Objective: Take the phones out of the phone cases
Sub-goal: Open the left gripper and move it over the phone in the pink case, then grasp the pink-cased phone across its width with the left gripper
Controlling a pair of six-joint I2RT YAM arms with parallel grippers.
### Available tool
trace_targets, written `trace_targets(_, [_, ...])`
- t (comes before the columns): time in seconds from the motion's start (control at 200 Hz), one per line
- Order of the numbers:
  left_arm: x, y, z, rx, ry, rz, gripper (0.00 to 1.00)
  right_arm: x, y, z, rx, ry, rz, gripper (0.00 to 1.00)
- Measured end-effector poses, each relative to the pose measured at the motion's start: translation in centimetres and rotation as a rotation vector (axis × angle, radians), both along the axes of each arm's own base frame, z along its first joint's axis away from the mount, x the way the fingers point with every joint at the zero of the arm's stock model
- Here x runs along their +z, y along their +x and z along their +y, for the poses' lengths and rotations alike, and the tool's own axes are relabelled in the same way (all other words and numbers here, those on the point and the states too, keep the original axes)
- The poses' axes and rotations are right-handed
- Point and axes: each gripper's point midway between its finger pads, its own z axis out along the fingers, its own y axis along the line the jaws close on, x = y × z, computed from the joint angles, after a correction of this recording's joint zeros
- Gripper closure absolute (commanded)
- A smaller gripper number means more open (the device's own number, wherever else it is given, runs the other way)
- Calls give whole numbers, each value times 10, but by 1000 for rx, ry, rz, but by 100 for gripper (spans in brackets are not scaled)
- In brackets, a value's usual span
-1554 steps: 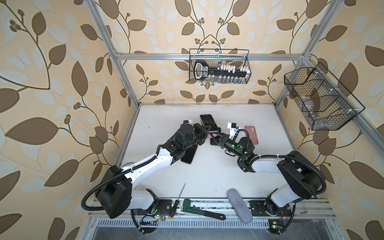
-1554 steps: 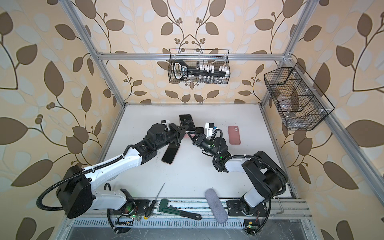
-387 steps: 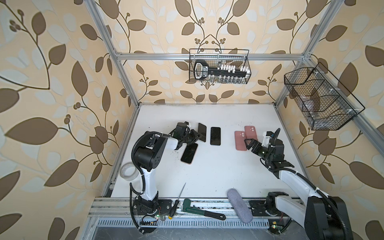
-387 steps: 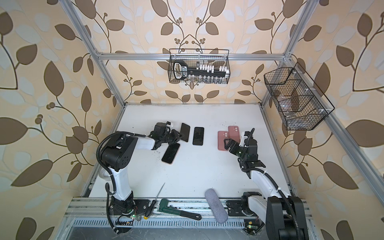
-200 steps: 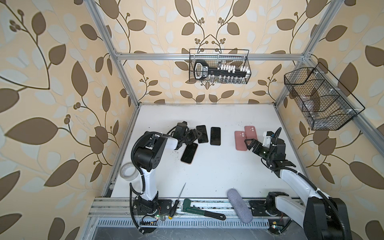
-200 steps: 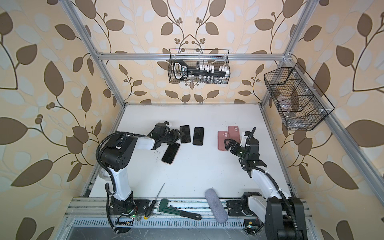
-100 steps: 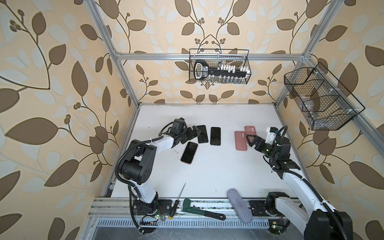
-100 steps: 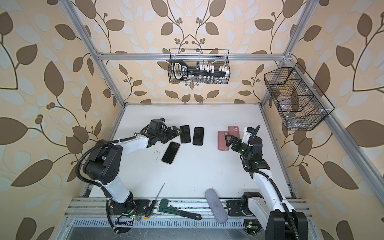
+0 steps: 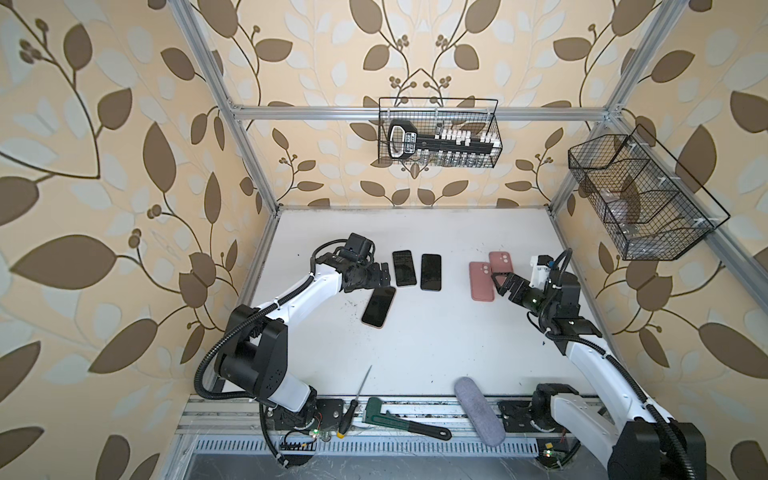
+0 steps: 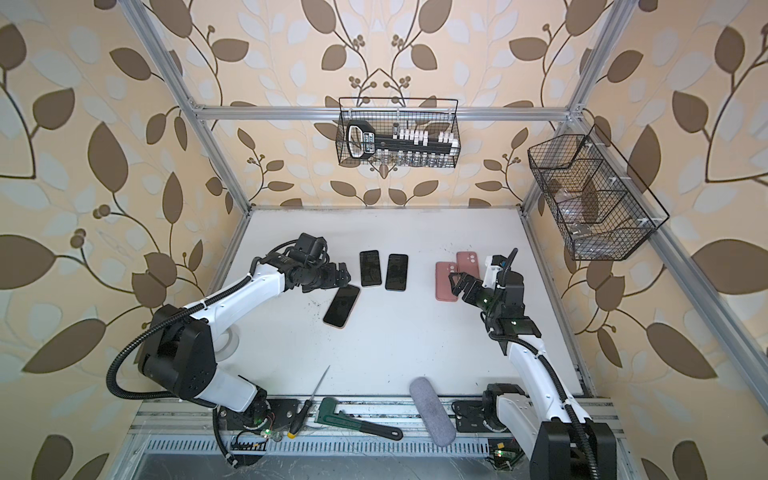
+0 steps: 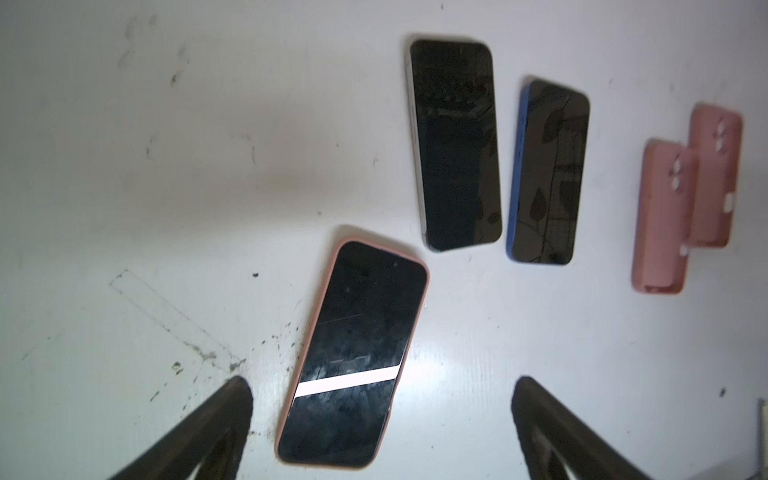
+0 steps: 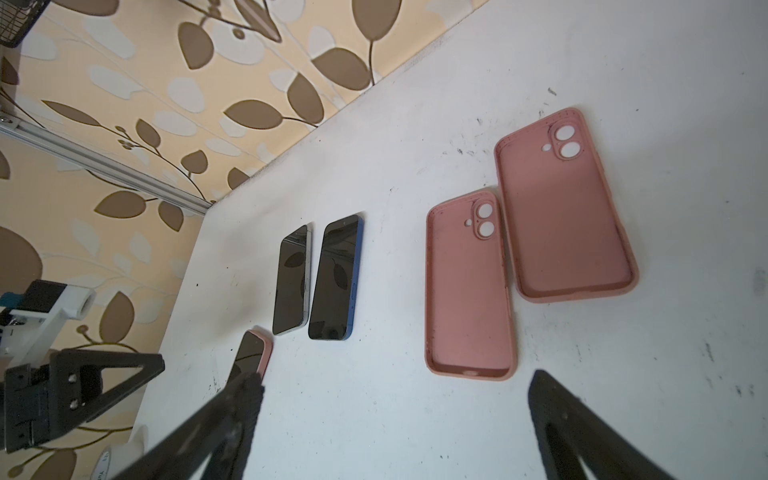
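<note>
1. Over the bench (image 9: 415,345), left side: left arm (image 9: 299,297) stretched forward, wrist low; left end effector (image 9: 383,275) spread wide, empty.
2. Just beside it: cased phone (image 9: 378,306), flat, screen up, tilted, near two bare phones (image 9: 404,268).
3. Right side: right arm (image 9: 590,361) bent at elbow, wrist turned inward; right end effector (image 9: 500,282) wide apart, empty, near two empty cases (image 9: 481,286).

centre: two bare phones (image 9: 404,268) side by side | cased phone (image 9: 378,306) — just front-left | empty cases (image 9: 481,281) well right
</note>
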Motion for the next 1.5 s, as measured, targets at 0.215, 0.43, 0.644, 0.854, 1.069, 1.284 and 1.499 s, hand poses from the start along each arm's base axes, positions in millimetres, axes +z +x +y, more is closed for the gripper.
trace_targets(0.215, [-20, -19, -8, -106, 130, 50, 1, -2, -1, -1, -2, 0, 8, 0])
trace_targets(0.43, [-34, -21, -8, -140, 167, 71, 1, -2, -4, -4, -11, -5, 16, 0])
trace_targets(0.644, [-53, -27, -7, -163, 193, 112, 1, -1, -6, -7, -19, -5, 15, 0])
trace_targets(0.854, [-56, -27, -13, -191, 198, 102, 1, -2, -6, -9, -26, -5, 18, 0])
trace_targets(1.069, [-71, -30, -15, -220, 228, 135, 1, -1, -6, -11, -32, -5, 18, 0])
trace_targets(1.284, [-80, -31, -15, -228, 247, 147, 1, -1, -7, -13, -38, -5, 18, 0])
trace_targets(1.499, [-88, -28, -12, -220, 276, 149, 1, -3, -7, -15, -44, -7, 22, 0])
